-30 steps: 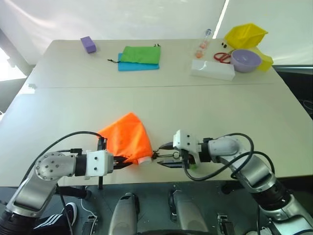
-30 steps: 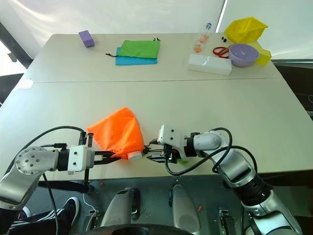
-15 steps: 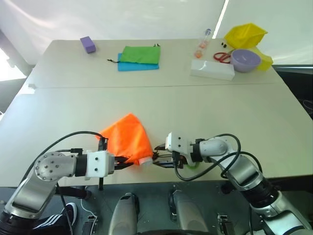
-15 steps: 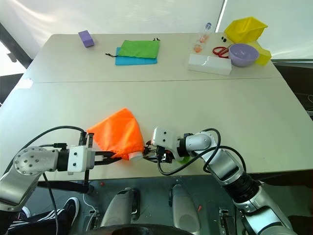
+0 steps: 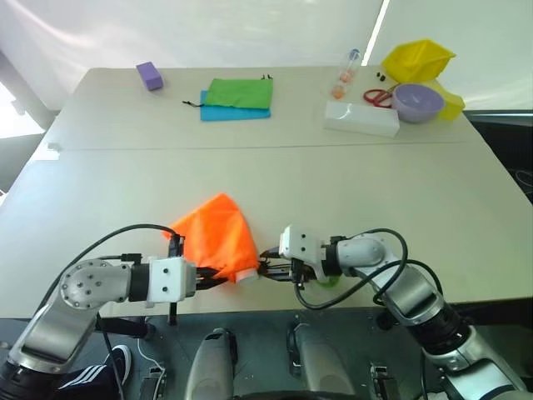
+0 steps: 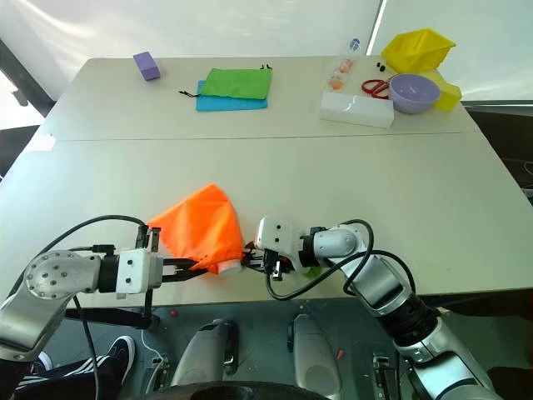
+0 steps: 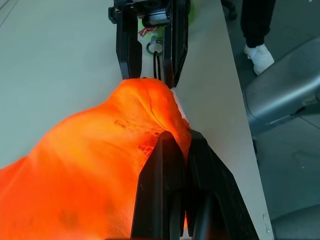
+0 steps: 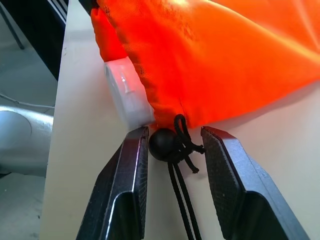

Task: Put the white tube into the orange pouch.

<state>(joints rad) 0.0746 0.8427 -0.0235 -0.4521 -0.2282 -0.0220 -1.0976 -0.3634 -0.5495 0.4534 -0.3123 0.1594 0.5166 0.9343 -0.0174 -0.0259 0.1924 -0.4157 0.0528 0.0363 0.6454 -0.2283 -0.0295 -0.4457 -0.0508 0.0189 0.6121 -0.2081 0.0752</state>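
Table [image 5: 275, 179]: pale, wide, seam running across the middle.
Orange pouch [image 5: 218, 237]: near front edge, crumpled, mouth's edge pinched between closed left gripper [image 7: 177, 150] fingers.
White tube [image 8: 127, 95]: cap end poking from pouch mouth; rest hidden inside fabric; print not readable.
Right gripper [image 8: 172, 150]: jaws parted, straddling black cord bead [image 8: 162, 144] at pouch mouth, one finger touching the bead; grip on it not certain.
White box [image 5: 362, 119]: far right, lying flat.
Yellow bin [image 5: 419, 60]: far right corner, tilted.
Purple bowl [image 5: 418, 102]: before bin.
Green pouch [image 5: 240, 92]: far centre, atop blue pouch [image 5: 231, 112], mostly covering it.
Red scissors [image 5: 380, 97]: beside bowl.
Clear bottle [image 5: 348, 71]: lying behind box.
Purple block [image 5: 150, 75]: far left.
Green round object: half hidden behind right gripper.
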